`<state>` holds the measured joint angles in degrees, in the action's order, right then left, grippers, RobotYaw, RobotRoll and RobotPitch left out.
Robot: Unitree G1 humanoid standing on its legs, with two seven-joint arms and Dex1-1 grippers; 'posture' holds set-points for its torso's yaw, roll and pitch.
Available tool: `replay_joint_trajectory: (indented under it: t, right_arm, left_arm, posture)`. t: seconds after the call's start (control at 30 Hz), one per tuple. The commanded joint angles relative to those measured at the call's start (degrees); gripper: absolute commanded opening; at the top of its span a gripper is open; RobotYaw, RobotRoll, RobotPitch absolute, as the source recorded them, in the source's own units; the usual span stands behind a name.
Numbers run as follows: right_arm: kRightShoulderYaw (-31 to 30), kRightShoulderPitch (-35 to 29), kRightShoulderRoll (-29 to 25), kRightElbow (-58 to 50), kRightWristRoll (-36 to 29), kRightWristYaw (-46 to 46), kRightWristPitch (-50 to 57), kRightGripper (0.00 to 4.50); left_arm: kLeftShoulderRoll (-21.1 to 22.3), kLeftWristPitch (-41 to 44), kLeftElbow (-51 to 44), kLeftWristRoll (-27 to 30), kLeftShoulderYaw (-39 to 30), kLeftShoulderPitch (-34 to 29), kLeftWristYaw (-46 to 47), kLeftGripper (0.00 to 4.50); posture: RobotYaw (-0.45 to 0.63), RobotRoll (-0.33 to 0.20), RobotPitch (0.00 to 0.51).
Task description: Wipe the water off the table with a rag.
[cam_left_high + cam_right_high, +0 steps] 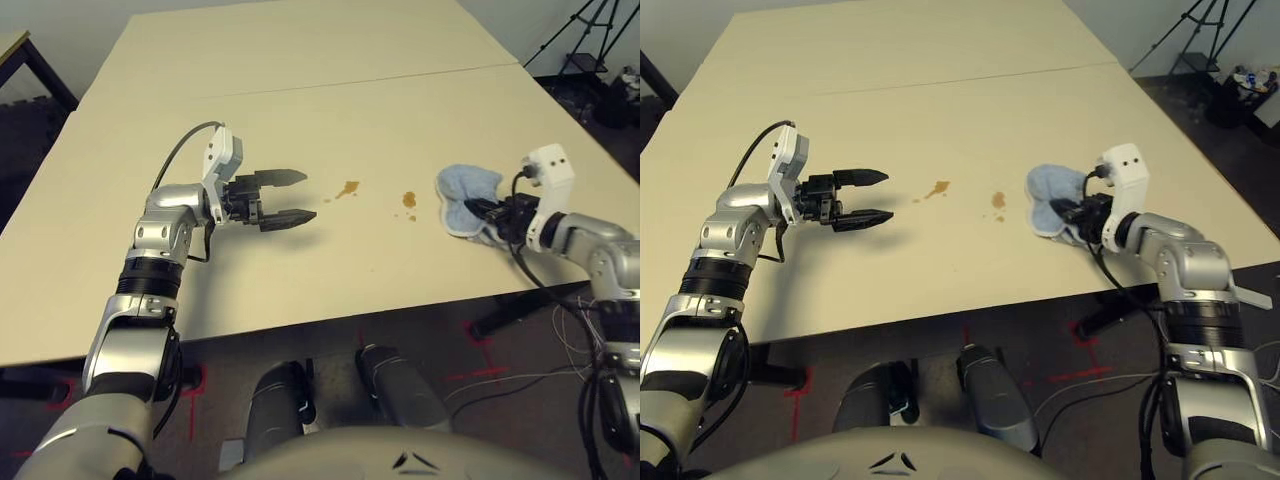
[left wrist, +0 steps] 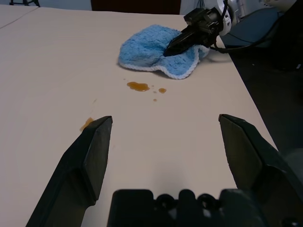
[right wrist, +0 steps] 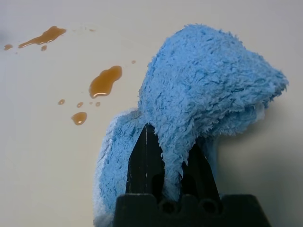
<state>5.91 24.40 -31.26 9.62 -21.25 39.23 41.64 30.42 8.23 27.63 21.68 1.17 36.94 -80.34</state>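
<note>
Two small amber-brown water splotches [image 1: 347, 189] [image 1: 409, 200] lie mid-way across the cream table [image 1: 300, 100]. Just right of them sits the light blue rag [image 1: 465, 195], bunched up and resting on the tabletop. My right gripper [image 1: 477, 211] is shut on it; in the right wrist view the cloth [image 3: 208, 80] is pinched between both fingers, with the nearer splotch [image 3: 105, 81] a short way beyond. My left gripper [image 1: 303, 196] hovers open to the left of the water, nothing between its fingers [image 2: 94, 151].
The table's front edge runs close below both grippers, and a thin seam [image 1: 400, 77] crosses it farther back. A smaller tan table [image 1: 10, 45] stands far left, a black tripod [image 1: 590, 40] far right. Red cross marks [image 1: 480, 335] and cables lie on the floor.
</note>
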Motion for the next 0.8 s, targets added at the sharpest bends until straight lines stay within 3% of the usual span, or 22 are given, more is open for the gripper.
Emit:
replay_joint_trajectory:
  t: [0.03, 0.4, 0.8]
  right_arm:
    - [-5.2, 0.0, 3.7, -0.1, 0.7, 0.5, 1.3, 0.01]
    - [-9.4, 2.3, 8.1, 0.2, 2.9, 0.6, 0.8, 0.01]
    - [-14.3, 4.3, 10.2, 2.3, 3.9, 4.8, 1.3, 0.01]
  left_arm:
    - [1.1, 0.0, -1.0, -0.8, 0.4, -1.3, -0.5, 4.5]
    - [1.9, 0.3, -2.2, 0.1, -1.9, -3.4, 2.5, 4.5]
    - [7.3, 5.5, -12.6, 3.3, -7.3, -12.5, 6.5, 4.5]
  posture:
    - [-0.37, 0.0, 0.122]
    - [-0.35, 0.0, 0.131]
    - [-0.27, 0.0, 0.15]
